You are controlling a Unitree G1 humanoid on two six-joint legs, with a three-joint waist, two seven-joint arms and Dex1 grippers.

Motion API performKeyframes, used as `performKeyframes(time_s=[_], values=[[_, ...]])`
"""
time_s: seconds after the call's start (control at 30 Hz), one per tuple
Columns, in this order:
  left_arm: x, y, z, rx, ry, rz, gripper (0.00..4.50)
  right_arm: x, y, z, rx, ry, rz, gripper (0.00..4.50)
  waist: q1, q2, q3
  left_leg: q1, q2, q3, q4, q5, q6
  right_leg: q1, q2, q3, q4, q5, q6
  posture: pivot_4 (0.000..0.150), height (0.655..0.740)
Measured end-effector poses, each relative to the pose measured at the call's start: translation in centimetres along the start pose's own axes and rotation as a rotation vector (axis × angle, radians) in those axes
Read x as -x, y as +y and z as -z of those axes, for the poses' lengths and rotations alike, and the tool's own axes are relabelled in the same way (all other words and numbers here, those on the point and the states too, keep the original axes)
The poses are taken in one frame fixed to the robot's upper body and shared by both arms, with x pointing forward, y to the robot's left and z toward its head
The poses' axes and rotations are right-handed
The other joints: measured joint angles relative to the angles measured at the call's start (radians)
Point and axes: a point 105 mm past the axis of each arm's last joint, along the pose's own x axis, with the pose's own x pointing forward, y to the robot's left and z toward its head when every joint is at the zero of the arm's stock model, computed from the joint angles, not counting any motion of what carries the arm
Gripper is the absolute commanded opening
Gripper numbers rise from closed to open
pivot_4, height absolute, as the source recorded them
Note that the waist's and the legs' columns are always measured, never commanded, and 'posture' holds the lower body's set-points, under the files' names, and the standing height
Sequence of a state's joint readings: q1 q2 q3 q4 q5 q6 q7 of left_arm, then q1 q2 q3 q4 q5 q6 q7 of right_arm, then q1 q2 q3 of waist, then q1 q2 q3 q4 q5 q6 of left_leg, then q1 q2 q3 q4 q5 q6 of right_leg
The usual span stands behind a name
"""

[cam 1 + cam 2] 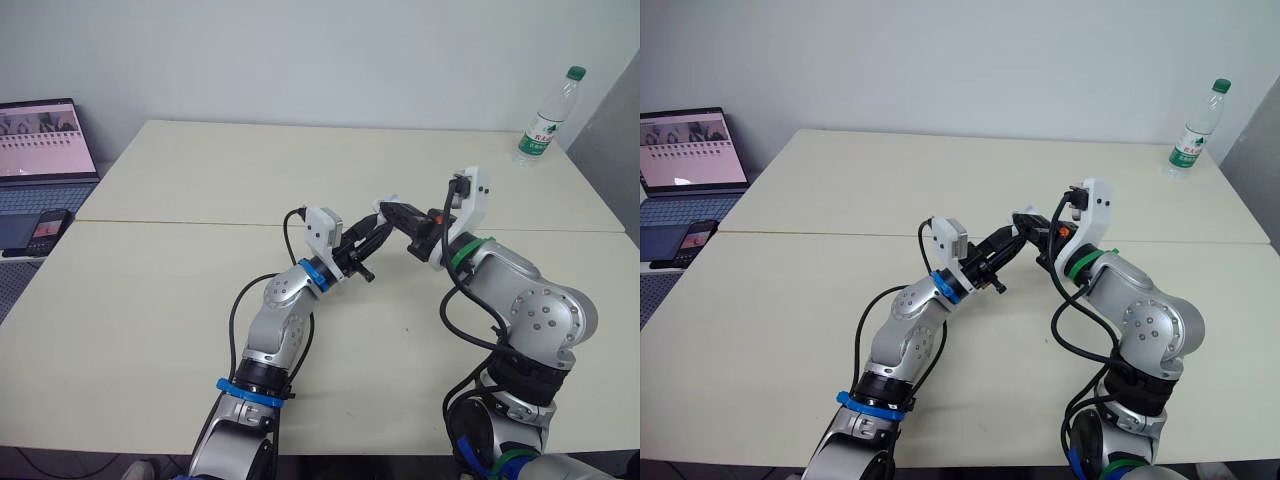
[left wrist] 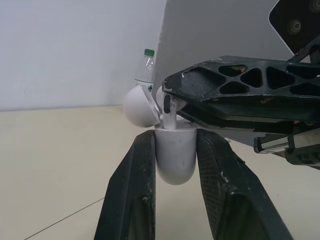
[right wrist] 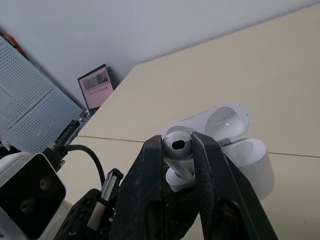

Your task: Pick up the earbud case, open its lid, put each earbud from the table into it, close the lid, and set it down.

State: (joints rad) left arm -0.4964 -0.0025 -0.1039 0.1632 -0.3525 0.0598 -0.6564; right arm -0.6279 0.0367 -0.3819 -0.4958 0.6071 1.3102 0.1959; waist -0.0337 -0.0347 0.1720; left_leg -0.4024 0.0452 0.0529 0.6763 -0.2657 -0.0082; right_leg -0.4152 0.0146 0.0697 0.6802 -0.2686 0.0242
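Step in hand (judged): seating an earbud in the case, lid already open.

Left claw (image 1: 378, 232): narrow, clamped on the body of the earbud case (image 2: 175, 157). One black finger presses each flank. The case is held off the surface (image 1: 180, 320), over its middle, rounded bottom toward the left wrist and mouth away from it. The lid (image 2: 139, 106) is swung back on its hinge and stands clear to one side of the mouth.

Right claw (image 1: 395, 213): narrow, pinching the head of an earbud (image 3: 176, 146). It comes in from the robot's right, tips meeting the left claw's tips above the surface.

Governing relation: the earbud sits directly at the case mouth. Its stem (image 2: 170, 119) runs roughly along the case's long axis and touches or enters the rim. The head is above the rim, between the right fingers (image 2: 235, 92). How deep the stem sits cannot be told.

Next move (judged): a short push along the case axis, then release. The right claw is the one to travel; the left only braces. Stem and well look nearly in line, so little correction is needed.

Risk (judged): the right fingers lie very close to the open lid and could knock it.

Second earbud: not made out, either in the case or on the surface.
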Motion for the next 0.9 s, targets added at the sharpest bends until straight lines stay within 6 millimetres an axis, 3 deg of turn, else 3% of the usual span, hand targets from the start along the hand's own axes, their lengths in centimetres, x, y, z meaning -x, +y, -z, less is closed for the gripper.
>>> performKeyframes(time_s=[0.27, 0.3, 0.43, 0.57, 0.73, 0.9], values=[[0.0, 0.0, -0.3, -0.006, -0.008, 0.005, 0.84, 0.5, 0.0, -1.6, 0.084, -0.051, -0.031, 4.26, 0.0, 0.0, 0.0, -0.001, 0.0, 0.0, 0.0, 0.0, 0.0, 0.0, 0.0, 0.0, -0.001, 0.0, 0.0, 0.15, 0.7362], [0.1, 0.0, -0.3, -0.007, -0.007, 0.005, 0.84, 0.7, -0.1, -2.0, 0.102, -0.063, -0.037, 4.47, 0.0, 0.0, 0.0, -0.001, 0.0, 0.0, 0.0, 0.0, 0.0, 0.0, 0.0, 0.0, -0.001, 0.0, 0.0, 0.15, 0.7362], [0.4, 0.5, -0.3, -0.021, 0.002, -0.002, 0.84, 1.5, -0.2, -3.6, 0.181, -0.068, -0.075, 4.47, 0.0, 0.0, 0.0, -0.001, 0.0, 0.0, 0.0, 0.0, 0.0, 0.0, 0.0, 0.0, -0.001, 0.0, 0.0, 0.15, 0.7362], [1.3, 1.6, -0.5, -0.053, 0.022, -0.023, 0.84, 3.0, -4.0, -4.0, 0.347, 0.084, 0.045, 4.47, 0.001, -0.001, 0.0, -0.001, 0.0, 0.0, -0.001, 0.0, 0.0, 0.0, 0.0, 0.0, -0.002, 0.0, 0.0, 0.15, 0.7362], [3.7, 3.2, -0.2, -0.103, 0.086, -0.039, 0.84, 6.3, -9.9, -0.1, 0.5, 0.465, 0.165, 4.47, 0.002, -0.001, 0.001, -0.001, 0.0, 0.003, -0.003, 0.0, 0.001, -0.003, 0.0, 0.001, -0.003, -0.001, 0.001, 0.15, 0.7362], [5.5, 3.6, 0.8, -0.11, 0.15, -0.024, 0.84, 8.6, -12.2, 2.2, 0.586, 0.732, 0.158, 4.47, -0.001, -0.001, 0.001, -0.002, 0.001, 0.004, -0.005, 0.0, 0.001, -0.006, 0.0, 0.002, -0.002, -0.001, 0.001, 0.15, 0.7362]])
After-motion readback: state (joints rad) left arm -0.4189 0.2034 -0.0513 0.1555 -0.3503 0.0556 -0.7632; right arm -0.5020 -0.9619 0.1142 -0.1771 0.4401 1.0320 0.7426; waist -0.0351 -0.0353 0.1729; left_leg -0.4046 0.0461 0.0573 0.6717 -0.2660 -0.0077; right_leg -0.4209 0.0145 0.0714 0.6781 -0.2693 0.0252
